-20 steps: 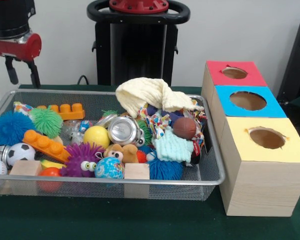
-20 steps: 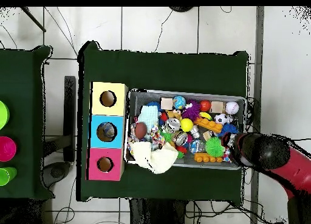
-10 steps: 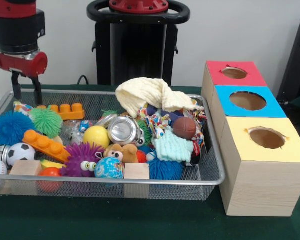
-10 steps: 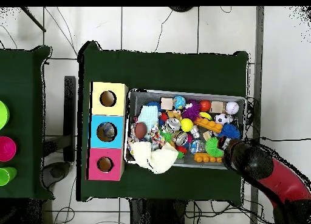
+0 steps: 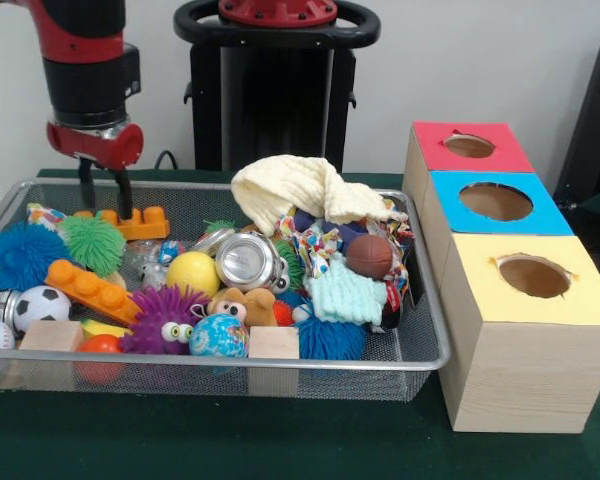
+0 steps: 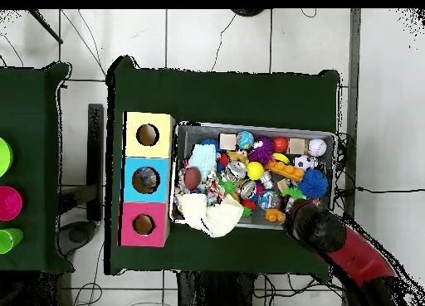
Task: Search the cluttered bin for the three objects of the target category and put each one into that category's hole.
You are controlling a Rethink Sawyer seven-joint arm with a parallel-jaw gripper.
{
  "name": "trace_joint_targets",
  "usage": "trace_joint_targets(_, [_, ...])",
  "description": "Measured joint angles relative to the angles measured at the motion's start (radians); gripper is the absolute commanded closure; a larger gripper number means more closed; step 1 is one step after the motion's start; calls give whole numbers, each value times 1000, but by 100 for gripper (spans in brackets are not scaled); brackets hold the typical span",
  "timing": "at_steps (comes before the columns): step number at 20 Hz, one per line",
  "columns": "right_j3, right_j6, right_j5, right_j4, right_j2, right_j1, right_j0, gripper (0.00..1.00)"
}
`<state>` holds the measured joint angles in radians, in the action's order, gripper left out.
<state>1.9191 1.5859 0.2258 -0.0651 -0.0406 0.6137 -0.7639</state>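
Gripper over the bin's upper-left corner
The gripper (image 5: 104, 192), fingers apart and empty, has slid rightward and hangs above the orange block (image 5: 132, 221); nothing sorted yet.

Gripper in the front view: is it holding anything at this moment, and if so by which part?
Nothing is held. The gripper is open and empty, its fingers hanging over the bin's far end, just at the orange toy brick, not closed on it.

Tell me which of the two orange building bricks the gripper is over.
The far one, the orange brick lying by the bin's back wall; the gripper hangs right at it with fingers apart. The other orange brick lies nearer the camera, beside the purple fuzzy toy.
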Motion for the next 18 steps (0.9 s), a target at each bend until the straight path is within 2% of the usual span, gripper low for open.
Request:
trace_joint_targets(9, [112,72,-28,57,7,-3,61,0])
trace_joint_targets(18, [136,88,-160,62,7,-69,64,0])
